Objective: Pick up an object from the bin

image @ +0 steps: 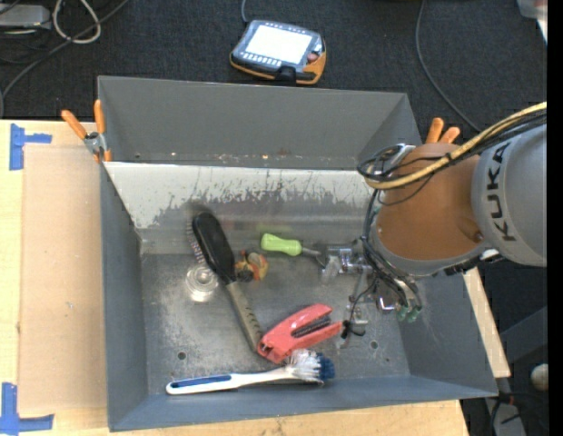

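Observation:
My gripper hangs below the orange wrist cover at the bin's right side, low over the floor. Its tip is right at the right end of a red and black flat tool that lies slanted on the floor; whether they touch I cannot tell. A green-handled tool with a metal head lies just behind and to the left of the gripper. A white toothbrush with blue and white bristles lies along the front wall, its head just below the red tool.
A black hairbrush lies at centre left, its long handle running down toward the red tool. A small silver round part sits to its left, a small brown object to its right. The arm covers the bin's right wall.

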Robot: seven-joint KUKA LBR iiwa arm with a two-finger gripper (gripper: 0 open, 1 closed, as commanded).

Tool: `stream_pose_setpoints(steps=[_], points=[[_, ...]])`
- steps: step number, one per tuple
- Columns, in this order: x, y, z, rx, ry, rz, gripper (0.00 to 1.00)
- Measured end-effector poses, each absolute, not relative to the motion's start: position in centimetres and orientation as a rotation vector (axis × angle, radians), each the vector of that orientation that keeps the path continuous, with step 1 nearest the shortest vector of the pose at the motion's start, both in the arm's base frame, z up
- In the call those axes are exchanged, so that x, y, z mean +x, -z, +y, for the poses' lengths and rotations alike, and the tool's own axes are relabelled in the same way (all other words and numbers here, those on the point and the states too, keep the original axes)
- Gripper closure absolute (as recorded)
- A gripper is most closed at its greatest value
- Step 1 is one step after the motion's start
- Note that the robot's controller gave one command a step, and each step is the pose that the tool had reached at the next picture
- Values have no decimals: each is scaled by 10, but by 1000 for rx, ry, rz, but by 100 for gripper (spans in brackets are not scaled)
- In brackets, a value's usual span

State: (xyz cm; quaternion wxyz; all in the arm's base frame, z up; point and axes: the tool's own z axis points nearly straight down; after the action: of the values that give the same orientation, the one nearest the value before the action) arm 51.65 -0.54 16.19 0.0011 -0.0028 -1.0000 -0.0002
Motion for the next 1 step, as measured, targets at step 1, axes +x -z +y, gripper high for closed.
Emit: stream_pose_setpoints(steps=[1], points=[[516,-162,-5,-9,1,-3139,0]])
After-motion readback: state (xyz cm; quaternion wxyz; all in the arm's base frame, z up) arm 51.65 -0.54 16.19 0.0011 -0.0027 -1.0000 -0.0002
